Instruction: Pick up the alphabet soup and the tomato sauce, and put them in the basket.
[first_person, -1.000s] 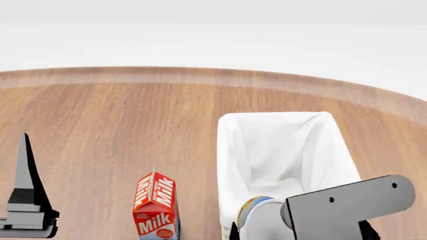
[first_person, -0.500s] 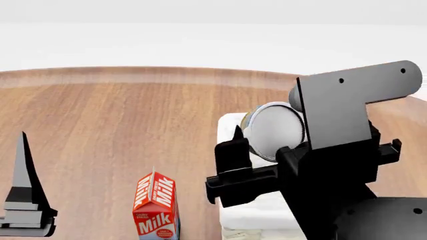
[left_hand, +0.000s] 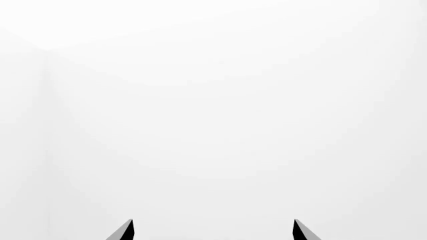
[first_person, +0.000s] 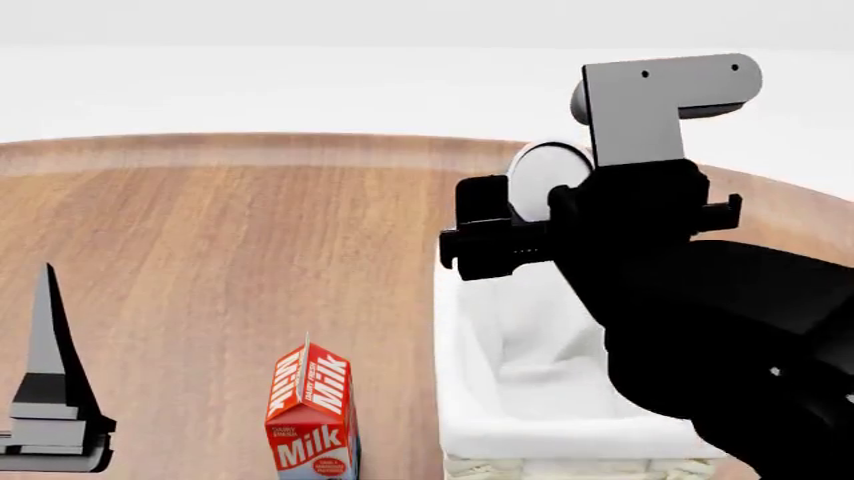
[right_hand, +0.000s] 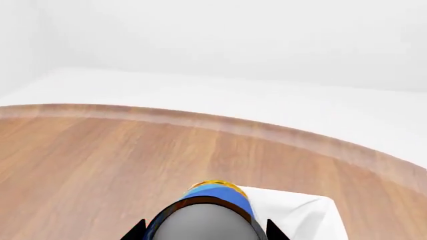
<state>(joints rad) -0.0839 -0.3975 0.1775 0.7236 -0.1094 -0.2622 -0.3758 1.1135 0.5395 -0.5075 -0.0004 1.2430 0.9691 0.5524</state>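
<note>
My right gripper (first_person: 538, 195) is shut on the alphabet soup (first_person: 545, 178), whose pale round end faces the head view. It holds the can in the air over the far end of the basket (first_person: 461, 340), a white-lined basket at the right of the table. In the right wrist view the can (right_hand: 212, 200) shows its blue and yellow label between the fingers of the gripper (right_hand: 204, 232), with a corner of the basket (right_hand: 303, 215) beneath. My left gripper (first_person: 51, 380) stands low at the left, open and empty; its wrist view (left_hand: 212, 231) shows only white wall. The tomato sauce is out of view.
A red and white milk carton (first_person: 314, 410) stands on the wooden table (first_person: 240, 230) just left of the basket's near end. The table's curved far edge (first_person: 267, 145) runs across the back. My right arm (first_person: 721, 320) covers the basket's right side.
My right gripper has risen with the alphabet soup from low at the basket's near end to high over its far end. The left arm has stayed still.
</note>
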